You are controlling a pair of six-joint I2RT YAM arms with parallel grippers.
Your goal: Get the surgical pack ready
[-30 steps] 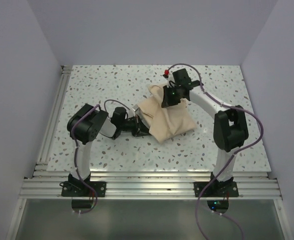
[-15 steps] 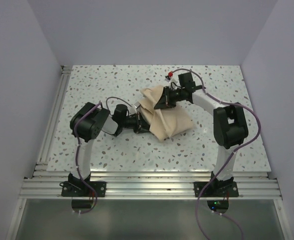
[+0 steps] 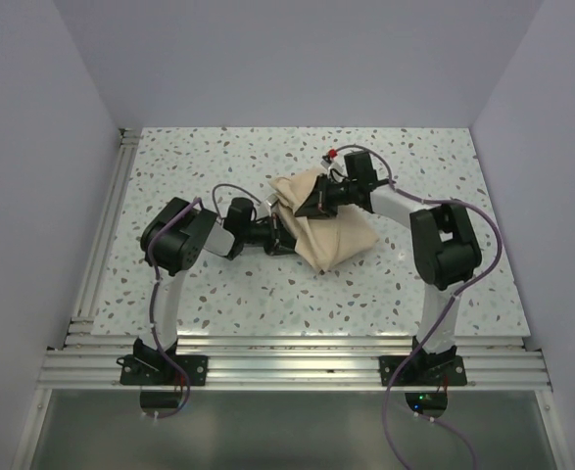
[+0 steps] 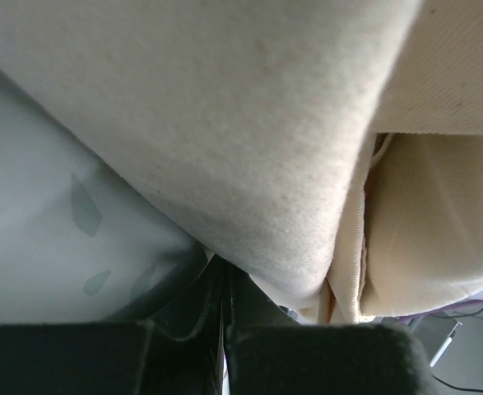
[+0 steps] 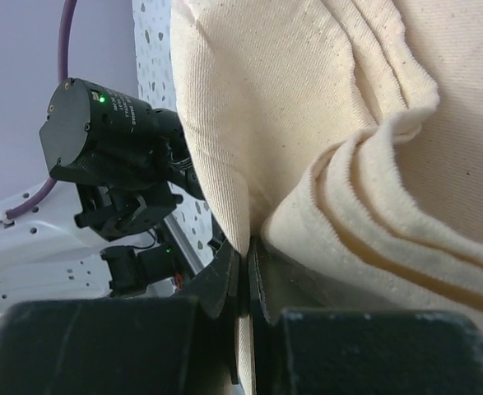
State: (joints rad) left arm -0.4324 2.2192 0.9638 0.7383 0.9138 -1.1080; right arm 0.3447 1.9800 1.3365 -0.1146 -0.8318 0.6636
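Right gripper point(image 5: 245, 284): my jaws closed on cloth point(image 5: 249, 123) fold at far-left corner of pack point(image 3: 336, 237). Left gripper point(image 4: 225, 333): jaws closed at pack's left edge, cloth draped over tips; cannot tell if pinched. Pack sits mid-table point(image 3: 218, 166) as tan bundle, contents hidden under wrap. My read: instruments already inside, most folds laid, late stage. Remaining: lay this corner flap across, tuck loose edge, release both sides.
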